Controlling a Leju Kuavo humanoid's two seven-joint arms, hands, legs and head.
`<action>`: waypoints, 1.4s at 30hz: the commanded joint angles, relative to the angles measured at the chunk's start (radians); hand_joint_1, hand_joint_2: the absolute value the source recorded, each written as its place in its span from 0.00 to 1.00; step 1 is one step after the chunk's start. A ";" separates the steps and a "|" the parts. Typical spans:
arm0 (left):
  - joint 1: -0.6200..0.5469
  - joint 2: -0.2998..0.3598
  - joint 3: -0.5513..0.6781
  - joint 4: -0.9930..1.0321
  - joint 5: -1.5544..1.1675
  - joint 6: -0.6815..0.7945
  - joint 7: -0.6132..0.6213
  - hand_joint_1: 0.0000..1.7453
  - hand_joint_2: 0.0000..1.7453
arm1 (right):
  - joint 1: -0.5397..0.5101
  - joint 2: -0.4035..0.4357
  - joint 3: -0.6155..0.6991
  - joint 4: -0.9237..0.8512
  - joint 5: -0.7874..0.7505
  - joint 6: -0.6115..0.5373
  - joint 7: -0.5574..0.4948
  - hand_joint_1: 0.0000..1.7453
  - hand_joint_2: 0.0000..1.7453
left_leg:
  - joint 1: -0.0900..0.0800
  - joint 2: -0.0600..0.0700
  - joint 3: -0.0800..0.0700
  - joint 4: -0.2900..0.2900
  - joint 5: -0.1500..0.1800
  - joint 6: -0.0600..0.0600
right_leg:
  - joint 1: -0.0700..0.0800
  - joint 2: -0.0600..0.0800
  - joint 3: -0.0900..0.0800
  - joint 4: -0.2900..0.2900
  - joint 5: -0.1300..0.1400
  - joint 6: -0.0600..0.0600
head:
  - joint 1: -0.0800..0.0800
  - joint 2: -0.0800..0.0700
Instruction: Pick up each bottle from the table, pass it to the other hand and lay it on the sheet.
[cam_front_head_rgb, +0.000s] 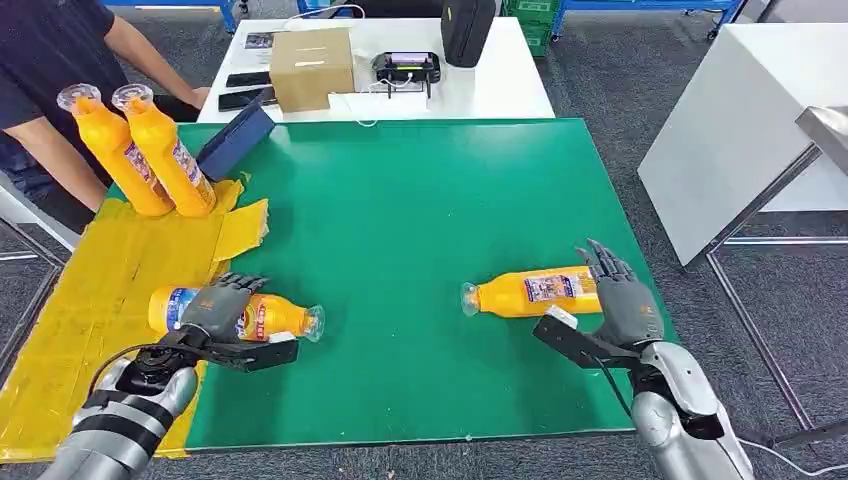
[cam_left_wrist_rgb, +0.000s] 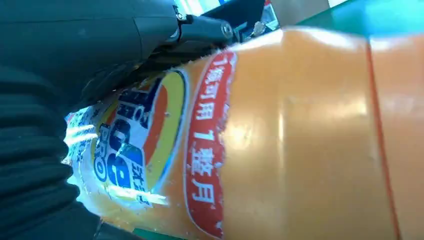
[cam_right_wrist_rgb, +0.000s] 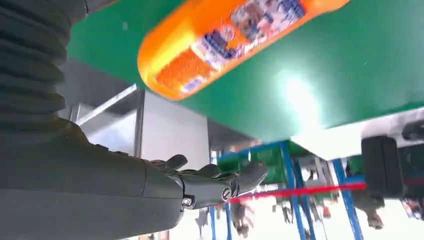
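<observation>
The left hand (cam_front_head_rgb: 222, 310) is open over a bottle (cam_front_head_rgb: 270, 317) lying across the yellow sheet's (cam_front_head_rgb: 100, 290) edge, cap pointing away toward the other hand. Risk: the round body may roll. The right hand (cam_front_head_rgb: 618, 290), released, hovers just beside a second bottle (cam_front_head_rgb: 535, 292), cap toward the left hand.
</observation>
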 joint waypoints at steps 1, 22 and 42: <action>0.123 0.020 -0.018 -0.183 0.098 0.041 -0.003 0.00 0.00 | -0.039 -0.018 -0.027 0.172 0.079 -0.027 -0.042 0.00 1.00 | 0.000 0.001 0.001 -0.001 -0.001 -0.001 | 0.000 0.007 0.001 -0.001 0.000 -0.001 | 0.000 0.000; 0.362 -0.147 0.189 -0.610 0.304 0.272 -0.170 0.00 0.00 | -0.006 -0.052 -0.042 0.156 0.088 0.106 0.017 0.00 1.00 | -0.001 0.000 -0.009 0.002 -0.002 -0.001 | -0.001 0.006 -0.010 0.001 -0.001 -0.001 | 0.000 0.000; 0.403 -0.200 0.201 -0.714 0.372 0.318 -0.246 0.00 0.00 | -0.052 -0.035 -0.088 0.212 0.191 0.049 0.049 0.00 1.00 | -0.003 0.001 -0.010 0.000 -0.001 0.000 | -0.002 0.004 -0.011 0.000 0.000 -0.001 | 0.000 0.000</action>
